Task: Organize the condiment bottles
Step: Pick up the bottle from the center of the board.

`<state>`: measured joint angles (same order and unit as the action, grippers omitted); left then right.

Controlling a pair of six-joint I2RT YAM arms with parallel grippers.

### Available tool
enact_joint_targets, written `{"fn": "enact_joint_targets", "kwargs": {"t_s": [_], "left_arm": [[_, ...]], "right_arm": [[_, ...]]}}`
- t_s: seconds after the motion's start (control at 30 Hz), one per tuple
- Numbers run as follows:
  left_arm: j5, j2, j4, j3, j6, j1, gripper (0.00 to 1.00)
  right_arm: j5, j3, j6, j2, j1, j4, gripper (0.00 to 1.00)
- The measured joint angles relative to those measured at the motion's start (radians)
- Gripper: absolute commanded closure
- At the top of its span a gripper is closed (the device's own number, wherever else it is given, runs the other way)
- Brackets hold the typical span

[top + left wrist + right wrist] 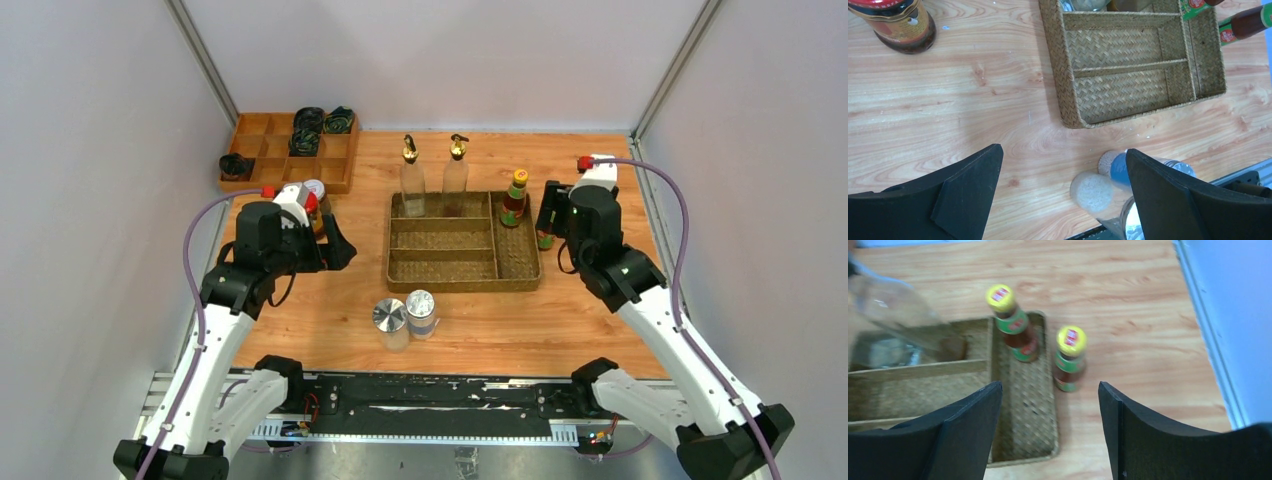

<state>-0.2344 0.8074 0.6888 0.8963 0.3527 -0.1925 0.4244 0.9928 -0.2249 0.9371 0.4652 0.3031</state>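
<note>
Left gripper (1063, 150): jaws spread wide, empty, over bare table left of the woven tray (462, 287)
Red-lidded jar (900, 27): upright, well left of tray
Silver-lidded shakers (390, 320): two, side by side on table, near tray's near rim
Clear gold-spouted bottles (411, 180): both upright in tray's far compartment
First sauce bottle (1015, 325): upright, far end of tray's right compartment
Second sauce bottle (1069, 360): on table, just outside tray's right rim
Right gripper (1049, 385): jaws apart, nothing between, at tray's right rim
</note>
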Motion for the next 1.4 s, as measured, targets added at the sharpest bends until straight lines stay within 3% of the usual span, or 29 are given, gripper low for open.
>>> {"fn": "enact_joint_targets", "kwargs": {"t_s": [0.2, 0.57, 0.93, 1.1, 1.4], "left_arm": [[-0.008, -0.006, 0.000, 0.000, 0.003, 0.000, 0.01], [-0.009, -0.024, 0.002, 0.000, 0.003, 0.000, 0.01], [-0.008, -0.015, 0.002, 0.000, 0.002, 0.000, 0.01], [-0.008, -0.013, 0.002, 0.000, -0.001, 0.000, 0.01], [-0.007, -0.011, 0.002, 0.000, -0.002, 0.000, 0.01]], "right_arm": [[0.090, -0.042, -0.047, 0.002, -0.071, 0.091, 0.25], [-0.078, -0.082, -0.055, 0.111, -0.219, 0.003, 0.26], [-0.172, -0.087, -0.037, 0.225, -0.249, -0.112, 0.29], [-0.171, -0.087, -0.036, 0.304, -0.259, -0.156, 0.33], [-0.170, -0.087, -0.035, 0.362, -0.270, -0.211, 0.52]]}}
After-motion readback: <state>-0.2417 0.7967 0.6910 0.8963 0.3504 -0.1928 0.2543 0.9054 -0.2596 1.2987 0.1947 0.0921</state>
